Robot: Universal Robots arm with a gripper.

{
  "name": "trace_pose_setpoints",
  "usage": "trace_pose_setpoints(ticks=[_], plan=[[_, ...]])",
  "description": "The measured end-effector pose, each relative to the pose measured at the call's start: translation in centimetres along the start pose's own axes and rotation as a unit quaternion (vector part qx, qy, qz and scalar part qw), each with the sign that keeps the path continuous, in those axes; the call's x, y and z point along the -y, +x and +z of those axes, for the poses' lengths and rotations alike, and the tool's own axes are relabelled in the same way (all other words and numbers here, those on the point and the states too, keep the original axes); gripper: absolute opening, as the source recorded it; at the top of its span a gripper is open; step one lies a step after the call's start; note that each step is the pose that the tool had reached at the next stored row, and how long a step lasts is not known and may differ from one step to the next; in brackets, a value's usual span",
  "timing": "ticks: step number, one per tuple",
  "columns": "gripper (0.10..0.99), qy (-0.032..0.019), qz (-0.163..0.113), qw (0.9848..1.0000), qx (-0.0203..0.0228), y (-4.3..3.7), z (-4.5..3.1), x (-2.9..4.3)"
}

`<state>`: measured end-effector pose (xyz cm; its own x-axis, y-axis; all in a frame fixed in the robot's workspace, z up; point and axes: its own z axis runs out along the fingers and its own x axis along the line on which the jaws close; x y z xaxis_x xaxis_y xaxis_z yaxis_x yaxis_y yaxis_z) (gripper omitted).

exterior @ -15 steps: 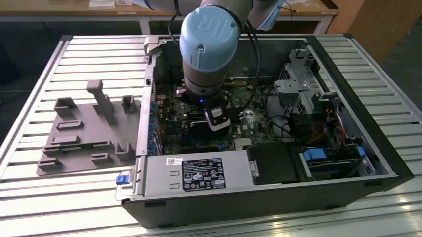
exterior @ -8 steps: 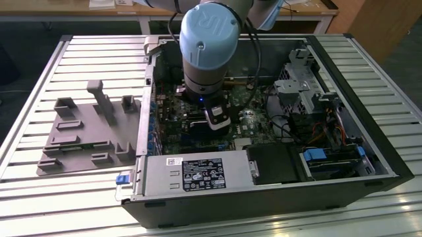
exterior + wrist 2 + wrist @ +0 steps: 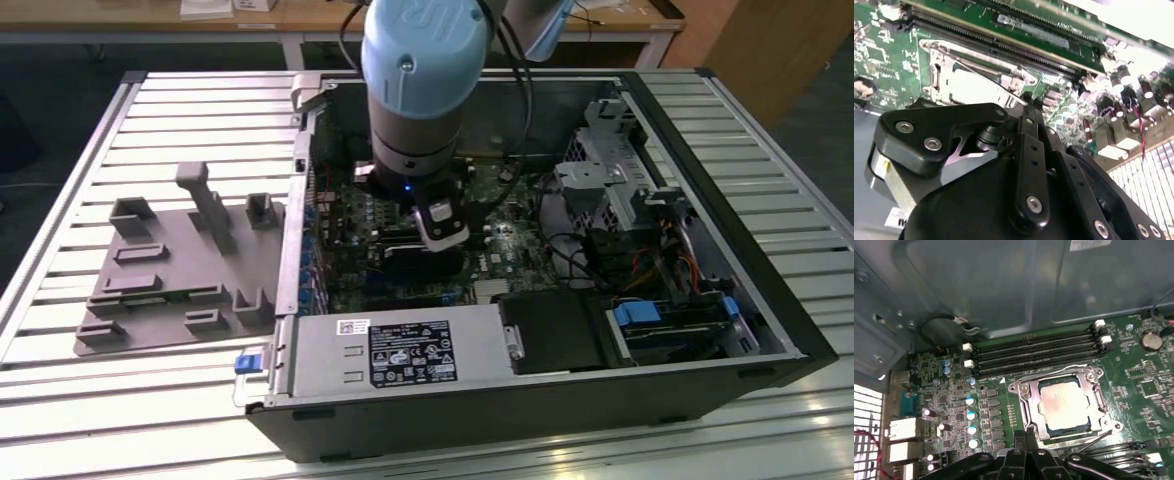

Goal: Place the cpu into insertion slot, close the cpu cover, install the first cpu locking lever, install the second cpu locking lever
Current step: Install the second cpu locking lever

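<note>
In the exterior view, the arm (image 3: 416, 110) is blocking the socket area of the motherboard (image 3: 514, 245). In the second wrist view, the gripper (image 3: 1026, 107) body is covering the near part of the cpu cover (image 3: 971, 80). In the first wrist view, the gripper's linkages are running off the frame at 6 o'clock, and a lever (image 3: 1093, 442) beside the cpu (image 3: 1064, 406) is partly disappearing behind them.

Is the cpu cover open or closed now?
Closed: in the first wrist view the cpu cover lies flat around the cpu, framing its silver top.
</note>
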<state>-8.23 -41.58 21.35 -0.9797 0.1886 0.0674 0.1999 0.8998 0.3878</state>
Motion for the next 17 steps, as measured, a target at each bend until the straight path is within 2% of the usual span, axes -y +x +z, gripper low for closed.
trace_pose_setpoints(ticks=[9,10,12,13,17], plan=[[0.102,0.0,0.0,1.0,0.0001,0.15,-2.05,-0.87],[0.102,0.0012,0.0,1.0,0.0003,0.16,-2.22,-0.95],[0.102,0.0093,0.0,1.0,0.002,0.16,-2.46,-1.05],[0.102,0.0162,0.0,0.9999,0.0034,0.15,-2.52,-1.07],[0.102,0.05,0.001,0.9987,0.011,0.08,-2.67,-1.15]])
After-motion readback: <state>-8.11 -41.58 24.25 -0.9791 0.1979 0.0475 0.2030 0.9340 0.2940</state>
